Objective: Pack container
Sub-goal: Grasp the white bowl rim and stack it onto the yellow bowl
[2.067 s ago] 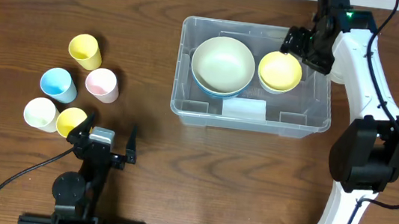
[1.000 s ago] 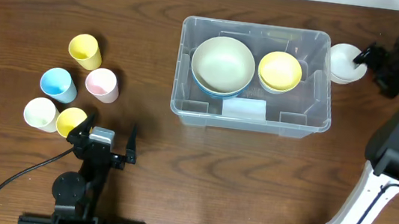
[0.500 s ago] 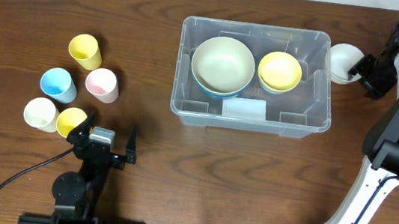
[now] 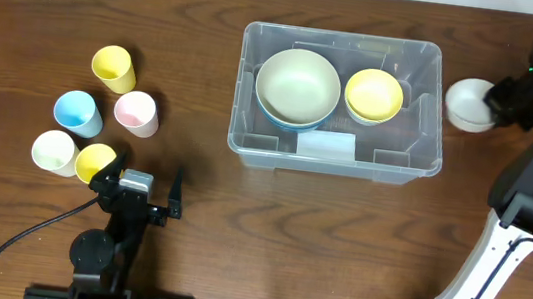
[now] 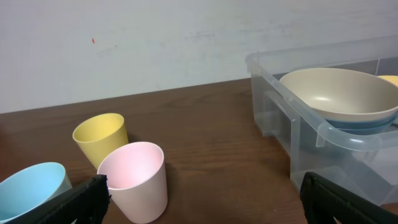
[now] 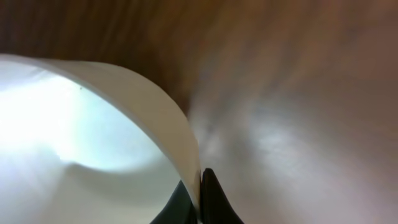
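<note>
Pink cup beside yellow cup; beige bowl inside container.

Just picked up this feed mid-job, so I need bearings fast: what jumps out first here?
The clear container sits mid-table, holding a big cream bowl beside a yellow bowl. Just right of it, the right gripper is pinched shut on the rim of a white bowl. Far left, a pink cup stands in a cluster of pastel ones.
</note>
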